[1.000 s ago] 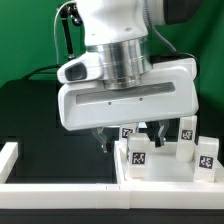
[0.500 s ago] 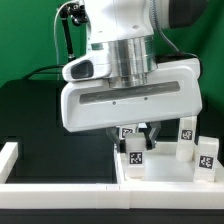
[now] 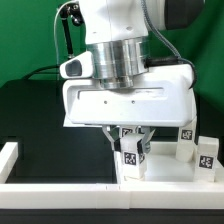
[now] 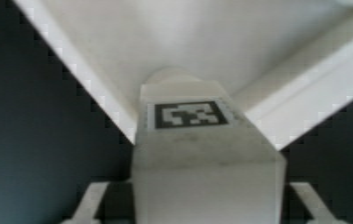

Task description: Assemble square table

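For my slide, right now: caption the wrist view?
Tagged white leg between the fingers, above the tabletop's rim.

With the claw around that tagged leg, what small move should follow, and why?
Probably a short turn. The claw sits astride the tagged leg, fingers flanking it, on the tabletop with another leg close by; turning it should screw it into the tabletop.

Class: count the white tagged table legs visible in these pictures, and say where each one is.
4: one leg between the jaws, one partly hidden right behind it, one toward the exterior view's right, one at the right edge. The arm may hide others.
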You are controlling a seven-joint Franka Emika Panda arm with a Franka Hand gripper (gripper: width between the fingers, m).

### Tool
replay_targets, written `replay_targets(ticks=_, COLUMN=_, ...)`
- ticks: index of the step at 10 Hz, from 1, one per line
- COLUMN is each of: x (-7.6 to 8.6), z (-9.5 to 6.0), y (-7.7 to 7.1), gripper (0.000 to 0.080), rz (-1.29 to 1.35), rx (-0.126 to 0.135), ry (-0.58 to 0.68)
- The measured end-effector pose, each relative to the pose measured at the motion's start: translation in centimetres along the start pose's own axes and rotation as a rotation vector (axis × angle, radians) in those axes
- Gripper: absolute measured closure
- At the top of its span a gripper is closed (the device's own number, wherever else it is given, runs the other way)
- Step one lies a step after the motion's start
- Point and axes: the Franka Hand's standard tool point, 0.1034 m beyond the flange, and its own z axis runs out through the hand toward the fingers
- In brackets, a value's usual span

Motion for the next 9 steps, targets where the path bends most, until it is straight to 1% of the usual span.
replay_targets(ticks=1, x=-0.3, z=0.1, y=0.2, gripper=0.0501, rz=0.269, rx=0.009, ry=-0.005)
replay_targets(ticks=2, x=-0.7, z=0.1, y=0.0, gripper=0.0501, rz=0.465, rx=0.009, ry=-0.032)
replay_targets(ticks=3, x=-0.8, z=0.1, y=0.0, gripper=0.0501, rz=0.59, rx=0.011, ry=-0.04)
replay_targets(ticks=5, x=-1.2, z=0.0, y=-0.3, gripper=0.0501, rz=0.693, rx=0.0, ry=-0.057)
replay_targets(ticks=6, x=-1.1, z=0.1, y=-0.2, gripper=0.0501, rz=0.687, rx=0.001, ry=-0.059)
replay_targets(ticks=7, x=-1.2, z=0.1, y=-0.1, gripper=0.0501, rz=0.612, rx=-0.002, ry=-0.059)
replay_targets(ticks=8, x=-1.5, z=0.2, y=0.1, gripper=0.0321, rz=0.486, rx=-0.024, ry=-0.064)
replay_targets(ticks=9, x=-1.3, z=0.0, y=-0.2, gripper=0.0209, rz=0.403, rx=-0.021, ry=-0.057)
